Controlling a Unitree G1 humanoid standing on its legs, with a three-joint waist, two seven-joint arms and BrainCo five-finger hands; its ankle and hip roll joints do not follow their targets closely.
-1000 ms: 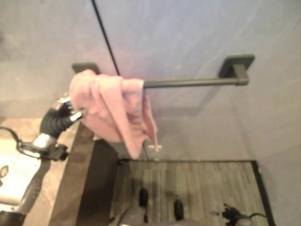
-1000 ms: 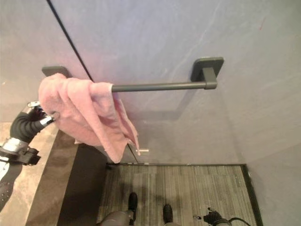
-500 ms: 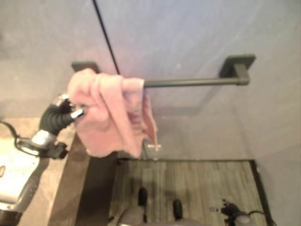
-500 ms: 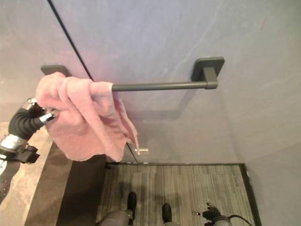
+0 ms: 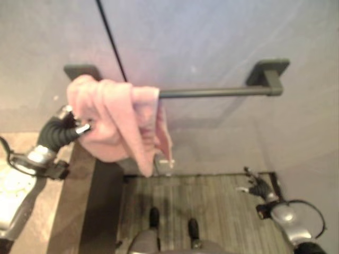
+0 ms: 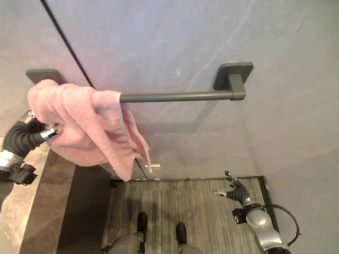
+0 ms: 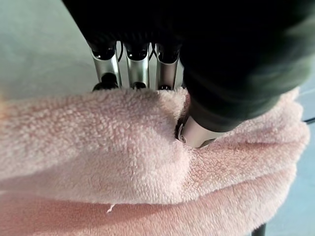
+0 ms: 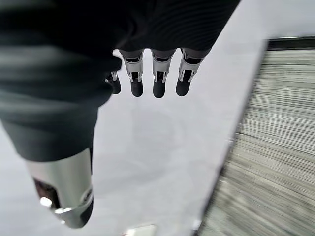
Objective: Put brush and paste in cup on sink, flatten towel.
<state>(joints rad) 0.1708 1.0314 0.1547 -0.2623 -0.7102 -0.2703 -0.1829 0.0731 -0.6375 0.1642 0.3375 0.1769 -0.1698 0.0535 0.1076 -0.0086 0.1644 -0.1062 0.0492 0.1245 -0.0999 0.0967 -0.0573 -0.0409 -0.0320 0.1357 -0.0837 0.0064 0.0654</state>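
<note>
Left hand (image 7: 206,123) is pinching the pink towel (image 5: 119,124), fingers and thumb buried in the bunched cloth, which is hanging over the left end of the dark wall rail (image 5: 212,93). Right hand (image 6: 235,189) is rising in the air, fingers straight, holding nothing.

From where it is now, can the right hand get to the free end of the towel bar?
Probably yes. The right hand is rising, open, holding nothing, below the towel bar, whose right stretch is bare; the pink towel bunches at the left end.
</note>
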